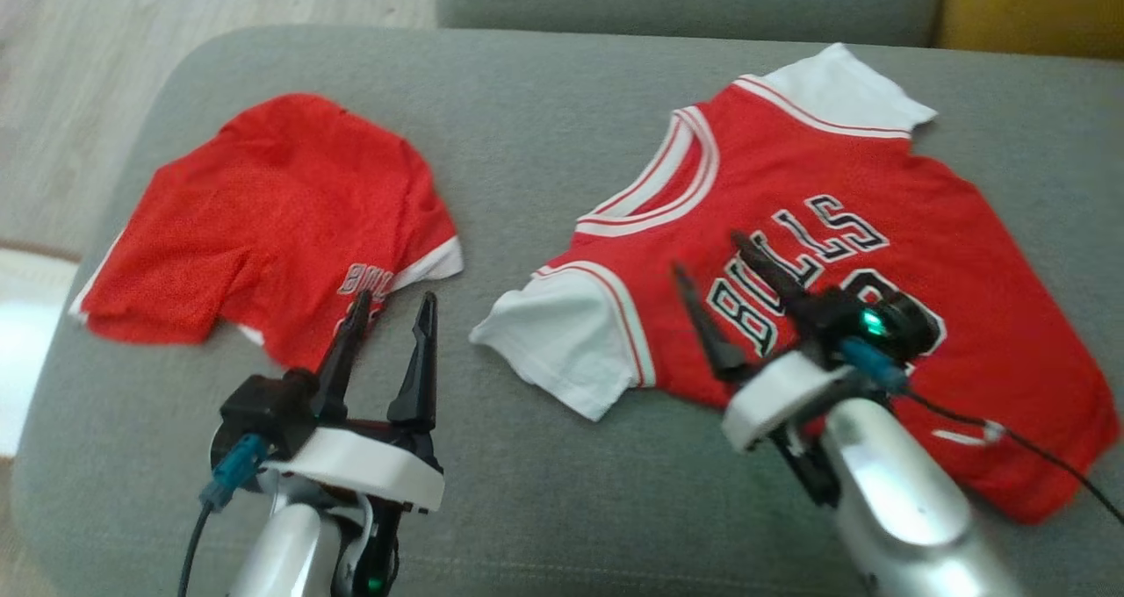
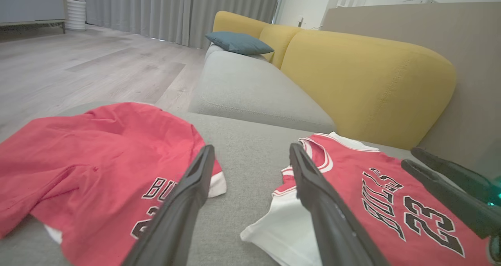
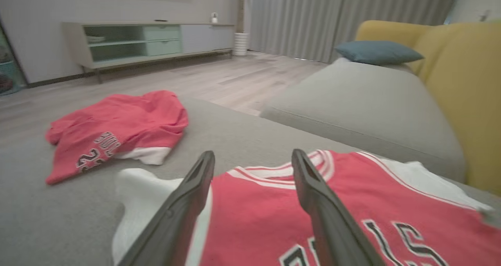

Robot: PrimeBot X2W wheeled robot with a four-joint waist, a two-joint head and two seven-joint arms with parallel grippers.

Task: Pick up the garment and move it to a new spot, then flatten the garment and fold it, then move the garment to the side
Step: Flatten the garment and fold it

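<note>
A red Bulls jersey (image 1: 966,255) with white sleeves lies spread flat, print side up, on the right of the grey cushion (image 1: 544,140). My right gripper (image 1: 707,255) hovers open over its chest lettering with nothing between the fingers; in the right wrist view the gripper (image 3: 253,154) points toward the striped collar of the jersey (image 3: 254,219). A second red garment (image 1: 263,211) lies rumpled on the left. My left gripper (image 1: 393,303) stands open just short of its near hem. The left wrist view shows this gripper (image 2: 251,148) aimed at the bare gap between the rumpled garment (image 2: 98,148) and the jersey (image 2: 352,172).
The cushion's rounded left edge drops to a wood floor (image 1: 176,17). Behind it sit another grey seat (image 2: 250,86), a yellow backrest (image 2: 372,78) and a blue pillow (image 2: 238,43). A low cabinet (image 3: 148,43) stands by the far wall.
</note>
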